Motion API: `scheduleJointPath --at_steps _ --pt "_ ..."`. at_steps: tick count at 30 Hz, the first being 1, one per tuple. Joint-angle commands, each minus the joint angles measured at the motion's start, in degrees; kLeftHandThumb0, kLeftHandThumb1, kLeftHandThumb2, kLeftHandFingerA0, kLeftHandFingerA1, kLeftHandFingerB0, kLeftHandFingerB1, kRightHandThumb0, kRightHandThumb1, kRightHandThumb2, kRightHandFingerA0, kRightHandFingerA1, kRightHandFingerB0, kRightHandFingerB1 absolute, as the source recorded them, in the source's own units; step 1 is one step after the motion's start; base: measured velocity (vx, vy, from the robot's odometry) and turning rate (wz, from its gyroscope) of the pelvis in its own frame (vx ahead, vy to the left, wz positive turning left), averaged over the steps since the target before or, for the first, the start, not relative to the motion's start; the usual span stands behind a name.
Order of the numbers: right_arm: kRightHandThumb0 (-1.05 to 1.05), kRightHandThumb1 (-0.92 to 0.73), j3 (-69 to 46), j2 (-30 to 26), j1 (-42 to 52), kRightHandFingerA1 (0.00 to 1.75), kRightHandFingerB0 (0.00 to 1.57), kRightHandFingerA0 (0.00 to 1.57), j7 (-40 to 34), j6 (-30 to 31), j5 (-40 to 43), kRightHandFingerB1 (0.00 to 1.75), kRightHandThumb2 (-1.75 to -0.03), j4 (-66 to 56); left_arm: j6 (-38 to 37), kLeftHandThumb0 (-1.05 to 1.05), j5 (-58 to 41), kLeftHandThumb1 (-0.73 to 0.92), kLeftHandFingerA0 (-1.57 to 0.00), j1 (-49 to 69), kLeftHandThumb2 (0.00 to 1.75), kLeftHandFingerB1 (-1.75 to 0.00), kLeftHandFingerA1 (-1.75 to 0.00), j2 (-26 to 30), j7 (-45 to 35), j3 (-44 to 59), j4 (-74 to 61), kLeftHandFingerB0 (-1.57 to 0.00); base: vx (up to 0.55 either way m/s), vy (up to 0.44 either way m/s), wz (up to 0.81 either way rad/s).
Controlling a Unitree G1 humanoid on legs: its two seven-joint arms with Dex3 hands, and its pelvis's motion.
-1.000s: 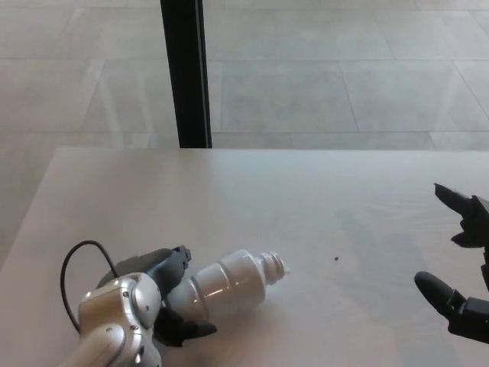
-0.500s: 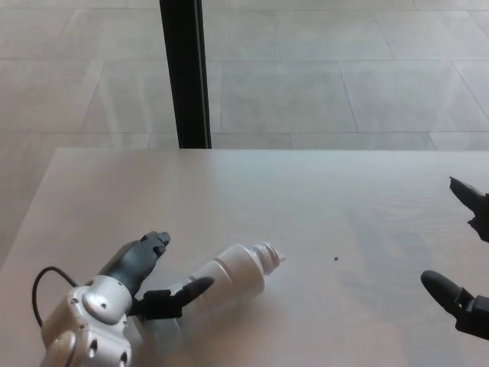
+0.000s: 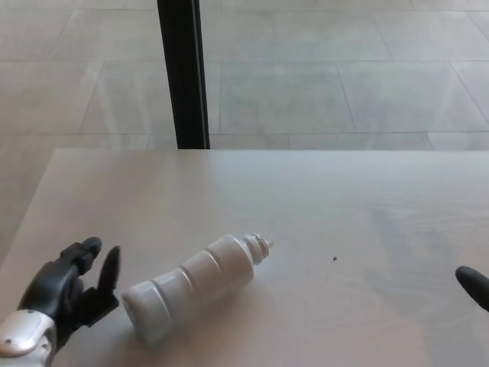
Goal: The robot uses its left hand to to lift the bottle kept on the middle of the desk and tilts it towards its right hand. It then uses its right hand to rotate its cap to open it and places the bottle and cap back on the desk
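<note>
A white ribbed bottle [image 3: 195,284] lies on its side on the pale desk [image 3: 306,199], left of the middle, its uncapped threaded neck pointing right and slightly away. No cap shows anywhere. My left hand [image 3: 67,290] sits just left of the bottle's base, fingers apart, clear of the bottle and holding nothing. Only one black fingertip of my right hand [image 3: 474,284] shows at the right edge, low down, far from the bottle.
A black vertical post [image 3: 182,73] stands behind the desk's far edge, left of centre. Beyond it lies a tiled floor. A tiny dark speck [image 3: 335,258] marks the desk right of the bottle.
My left hand has let go of the bottle and drawn back to the lower left. The bottle now rests alone on the desk. My right hand has slid further out of the picture.
</note>
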Motion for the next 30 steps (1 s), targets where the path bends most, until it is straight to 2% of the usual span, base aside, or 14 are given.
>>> scheduleJointPath --at_steps 1,5,12,15,17,19,23,24,25,26,27,28,29,30 --pt "-0.40 -0.47 -19.34 -5.28 0.90 0.72 0.00 0.22 0.95 -1.87 18.46 0.53 -1.04 8.49 -7.53 -0.99 -26.19 0.92 0.00 8.40 1.19 -0.08 -0.11 -4.14 2.96 34.86 1.36 0.00 0.00 0.000 0.00" --pt "-0.87 -0.57 -29.46 -10.48 1.29 0.85 0.04 0.17 0.95 -2.90 23.04 0.49 -0.96 19.93 -10.58 -0.76 -32.34 0.84 0.00 10.96 1.05 0.00 -0.08 -1.53 5.90 49.50 9.43 0.00 0.00 0.000 0.00" --pt "-0.91 -0.60 -39.42 -18.68 -1.86 0.72 0.03 0.00 -1.92 -0.52 27.18 0.40 -1.04 45.30 -21.99 -0.79 -40.63 0.86 0.00 12.76 1.12 -0.10 -0.13 6.95 14.21 69.43 31.61 0.00 0.00 0.000 0.00" --pt "-0.90 -0.56 -42.84 -18.14 -3.53 0.83 0.03 0.14 -1.81 0.50 31.08 0.51 -0.98 49.59 -26.99 -0.76 -43.98 0.82 0.00 14.27 1.10 -0.12 -0.14 11.36 14.52 74.64 42.98 0.00 0.00 0.000 0.00" --pt "-0.90 -0.57 -47.76 -16.80 -6.70 1.25 0.04 0.70 -3.59 6.38 35.84 0.56 -1.01 50.50 -32.15 -0.75 -45.99 0.78 -0.02 16.08 1.04 -0.09 -0.16 15.54 16.28 77.46 54.24 0.00 0.00 0.000 0.00" --pt "-0.83 -0.61 -49.90 -16.75 -7.39 0.64 0.00 0.00 -1.47 10.40 38.45 0.40 -1.01 51.27 -32.72 -0.71 -46.24 0.74 -0.09 17.38 1.02 -0.14 -0.26 17.37 17.44 78.64 59.13 0.00 0.00 0.000 0.00" --pt "-0.88 -0.59 -57.24 -16.49 -12.30 0.76 0.03 0.04 -4.64 16.01 45.46 0.49 -1.00 54.66 -31.71 -0.72 -44.33 0.74 -0.08 18.72 1.00 -0.10 -0.20 13.23 17.67 78.95 56.34 0.00 0.00 0.000 0.00" --pt "-0.70 -0.82 -58.89 -16.21 -13.53 1.05 0.00 0.00 -5.92 14.89 47.05 0.54 -0.60 56.20 -31.04 -0.61 -43.92 0.89 -0.08 18.77 0.68 -0.11 -0.28 12.15 18.47 79.13 55.68 0.00 0.00 0.000 0.00" --pt "-0.70 -0.82 -61.20 -15.61 -15.53 1.05 0.00 0.00 -7.93 13.26 49.43 0.54 -0.60 58.31 -29.99 -0.61 -43.40 0.89 -0.08 18.86 0.68 -0.11 -0.28 10.57 19.76 79.42 54.65 0.00 0.00 0.000 0.00" --pt "-0.80 -0.57 -62.11 -14.99 -15.87 1.10 0.01 0.50 -8.05 12.87 50.33 0.63 -1.00 58.85 -29.71 -0.72 -43.08 0.71 -0.13 19.14 0.98 -0.11 -0.33 9.46 19.86 79.45 54.26 0.00 0.00 0.000 0.00" --pt "-0.75 -0.91 -63.27 -12.97 -15.98 1.59 0.00 0.07 -7.69 11.71 52.09 0.70 -0.52 58.85 -29.15 -0.58 -42.50 0.83 -0.10 19.72 0.74 -0.06 -0.33 7.13 20.47 79.28 53.41 -0.04 0.00 0.000 0.00" --pt "-0.87 -0.58 -63.12 -10.63 -15.04 1.34 0.05 0.87 -6.88 9.78 52.42 0.60 -1.04 58.90 -29.39 -0.58 -40.62 0.90 -0.18 20.70 0.69 -0.16 -0.32 5.70 20.23 77.41 54.47 -0.02 0.00 0.000 0.00" --pt "-0.87 -0.58 -63.04 -9.33 -14.54 1.34 0.05 0.87 -7.00 8.25 52.05 0.60 -1.04 60.34 -30.05 -0.58 -38.29 0.90 -0.18 21.96 0.69 -0.16 -0.32 4.95 19.01 74.88 56.59 -0.02 0.00 0.000 0.00" --pt "-0.82 -0.55 -63.71 -8.64 -13.88 0.82 0.03 0.10 -5.70 8.32 52.75 0.62 -1.03 60.75 -30.84 -0.65 -36.60 0.73 -0.10 22.97 0.99 -0.20 -0.45 4.74 17.22 72.88 57.63 0.00 0.00 0.000 0.00"
